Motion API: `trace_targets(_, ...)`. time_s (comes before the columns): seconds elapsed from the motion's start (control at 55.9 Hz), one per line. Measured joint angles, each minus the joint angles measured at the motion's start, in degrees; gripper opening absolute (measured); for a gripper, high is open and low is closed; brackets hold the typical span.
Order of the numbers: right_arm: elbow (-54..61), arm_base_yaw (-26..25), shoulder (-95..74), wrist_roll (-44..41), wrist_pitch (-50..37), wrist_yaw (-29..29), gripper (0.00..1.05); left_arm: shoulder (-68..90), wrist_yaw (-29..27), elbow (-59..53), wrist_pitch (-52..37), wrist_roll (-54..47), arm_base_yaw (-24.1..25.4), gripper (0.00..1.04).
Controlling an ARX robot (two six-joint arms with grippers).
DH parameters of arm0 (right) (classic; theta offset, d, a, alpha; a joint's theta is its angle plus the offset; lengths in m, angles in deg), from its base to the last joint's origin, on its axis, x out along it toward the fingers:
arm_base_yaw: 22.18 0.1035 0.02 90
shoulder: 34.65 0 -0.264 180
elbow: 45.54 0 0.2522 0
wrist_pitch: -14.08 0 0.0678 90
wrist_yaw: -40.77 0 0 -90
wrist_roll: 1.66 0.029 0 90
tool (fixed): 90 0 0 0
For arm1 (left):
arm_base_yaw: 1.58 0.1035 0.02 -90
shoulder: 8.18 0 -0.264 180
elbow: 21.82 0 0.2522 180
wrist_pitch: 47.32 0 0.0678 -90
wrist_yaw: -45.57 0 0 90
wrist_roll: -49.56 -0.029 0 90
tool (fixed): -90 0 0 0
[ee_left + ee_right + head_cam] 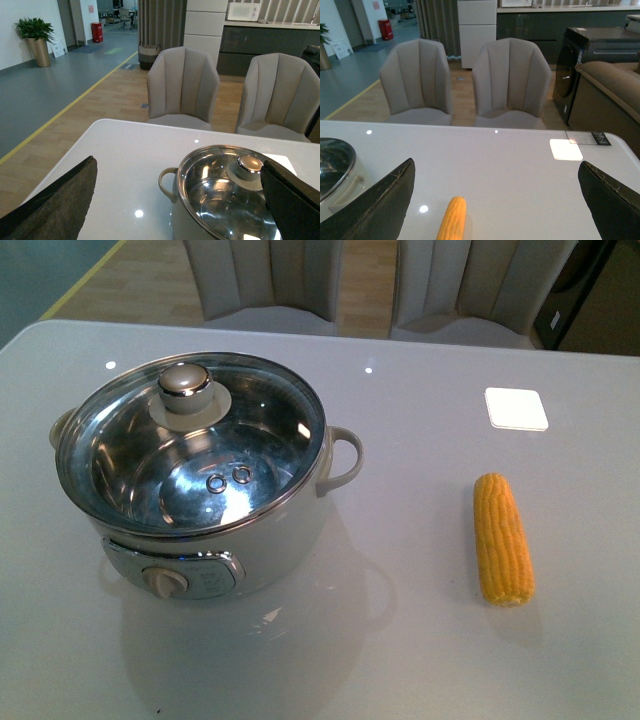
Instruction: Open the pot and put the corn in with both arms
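The pot (215, 540) stands on the white table (400, 660), toward 9 o'clock in the front view. Its glass lid (250, 455) is seated on the rim, with the knob (185, 382) at the lid's 11 o'clock. The steel bowl (180, 480) shows through the glass. One loop handle (345, 455) sticks out at the pot's 3 o'clock. The dial (165, 583) and its panel (210, 580) face 6 o'clock; the marks on the panel are too small to read.

The corn (503, 538) lies flat on the table at 3 o'clock from the pot, well apart from it, its length running roughly from 12 to 6. A white square of reflected ceiling light lies at 12 o'clock from the corn, apart from it. Two grey chairs (265, 280) stand past the table's 12 o'clock edge.

In its wrist view the left gripper (178, 161) has its dark fingers (60, 200) spread wide, gripping nothing, and the lidded pot sits ahead of them. The right gripper (496, 164) likewise has its fingers (380, 200) spread wide and holds nothing, and one end of the corn shows on the table between them. In the right wrist view a small grey and dark reflection lies just beside the white square
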Motion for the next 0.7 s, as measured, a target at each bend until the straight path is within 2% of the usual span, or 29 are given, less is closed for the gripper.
trace_targets(0.697,0.0,0.0,0.0,0.0,0.0,0.0,0.96,0.0,0.0,0.0,0.0,0.0,0.0,0.98)
